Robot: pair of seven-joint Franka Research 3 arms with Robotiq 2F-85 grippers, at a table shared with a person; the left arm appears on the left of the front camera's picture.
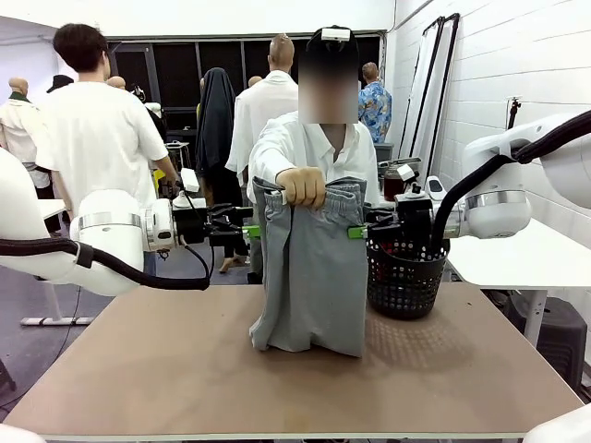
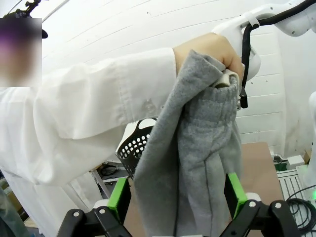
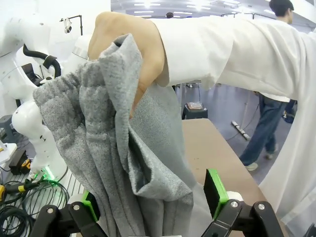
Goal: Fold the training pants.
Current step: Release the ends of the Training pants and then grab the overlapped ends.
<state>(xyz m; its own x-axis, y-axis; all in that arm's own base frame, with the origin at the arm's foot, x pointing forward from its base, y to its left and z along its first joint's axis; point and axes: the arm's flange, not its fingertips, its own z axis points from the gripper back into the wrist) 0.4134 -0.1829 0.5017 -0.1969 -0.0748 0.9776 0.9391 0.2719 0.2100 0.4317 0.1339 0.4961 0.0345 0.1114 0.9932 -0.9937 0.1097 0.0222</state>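
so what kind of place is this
Likely a robotics lab or test workshop: white robot arms at a plain table, a person holding the training pants up between them, and another person and dressed mannequins standing about behind.

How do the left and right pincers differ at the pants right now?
Left pincer meets the pants at their left edge; right pincer at their right edge. The basket stands by the right pincer, away from the left pincer. Shared: both open, level, fabric between their pads, below the person's hand.

Count: one training pants [image 1: 314,277]; one black basket [image 1: 406,281]; one hand [image 1: 301,186]; two grippers, left gripper [image 1: 251,231] and right gripper [image 1: 355,232]; one table [image 1: 138,388].
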